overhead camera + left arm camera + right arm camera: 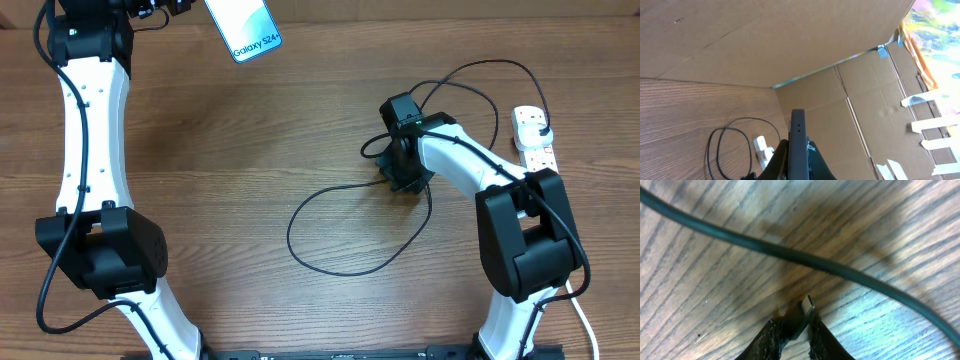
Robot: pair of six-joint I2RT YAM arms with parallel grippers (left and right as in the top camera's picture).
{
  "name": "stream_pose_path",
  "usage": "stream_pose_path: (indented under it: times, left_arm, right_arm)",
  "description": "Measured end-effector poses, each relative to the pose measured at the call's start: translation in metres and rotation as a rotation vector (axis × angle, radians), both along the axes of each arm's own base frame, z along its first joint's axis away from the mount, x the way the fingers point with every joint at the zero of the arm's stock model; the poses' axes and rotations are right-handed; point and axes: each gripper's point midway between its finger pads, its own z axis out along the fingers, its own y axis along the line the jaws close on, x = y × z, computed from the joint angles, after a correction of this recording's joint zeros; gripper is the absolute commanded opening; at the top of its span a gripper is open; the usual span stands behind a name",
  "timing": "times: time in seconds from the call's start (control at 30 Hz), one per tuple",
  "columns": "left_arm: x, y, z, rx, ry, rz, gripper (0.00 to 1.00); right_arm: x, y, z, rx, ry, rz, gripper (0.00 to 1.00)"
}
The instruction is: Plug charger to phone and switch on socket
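**Left hand** [797,169]: narrow, clamped on the phone's lower end, and raised at the far left corner of the surface. In the wrist view, the dark fingers flank the phone on either side.

**Phone** [245,29]: held off the surface in the left hand and tilted. In the overhead view its lit blue screen faces up and reads "Galaxy S24+". The left wrist view shows it edge-on as a thin dark strip.

**Right hand** [796,326]: narrow, pointing down at the surface right of centre, with its fingers part open around the charger's tip.

**Charger** [330,262]: thin black cable. It lies in a large loop at mid-surface, and further loops run toward the socket.

**Tip** [807,304]: small, pale-ended, and between the right fingers, not yet gripped. It sits at or just above the surface; contact cannot be told. A stretch of cable crosses just beyond it.

**Socket** [536,140]: white strip lying flat at the right edge, well apart from the phone. A black plug sits in its far end. The switch position is too small to tell.

**Surface** [220,170]: brown wood grain.

**Cardboard walls** [790,35]: these stand behind the surface, with taped seams.
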Motion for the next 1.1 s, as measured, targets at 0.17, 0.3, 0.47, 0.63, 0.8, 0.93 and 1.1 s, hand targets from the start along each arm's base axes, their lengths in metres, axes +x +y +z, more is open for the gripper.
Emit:
stream_pose_path:
  times: [0.17,0.3,0.47,0.63,0.8,0.93,1.1]
  left_arm:
    - [0.0,0.0,0.0,0.0,0.0,0.0,0.04]
    - [0.0,0.0,0.0,0.0,0.0,0.0,0.04]
    - [0.0,0.0,0.0,0.001,-0.002,0.0,0.04]
    - [0.0,0.0,0.0,0.001,-0.002,0.0,0.04]
    - [0.0,0.0,0.0,0.001,-0.002,-0.001,0.04]
    - [0.0,0.0,0.0,0.001,-0.002,-0.001,0.04]
    - [0.0,-0.001,0.0,0.001,-0.001,-0.002,0.04]
  right_arm:
    - [-0.002,0.003,0.0,0.008,0.006,-0.017,0.22]
    - [-0.001,0.004,-0.001,0.015,-0.001,-0.03,0.09]
    - [0.001,0.008,-0.001,0.036,-0.008,-0.038,0.04]
    - [0.002,0.012,-0.001,0.058,-0.01,-0.034,0.04]
    - [0.02,0.047,0.001,0.233,-0.084,0.088,0.04]
    - [0.032,0.095,0.014,0.479,-0.181,0.313,0.04]
    - [0.031,0.154,0.069,0.848,-0.365,0.662,0.04]
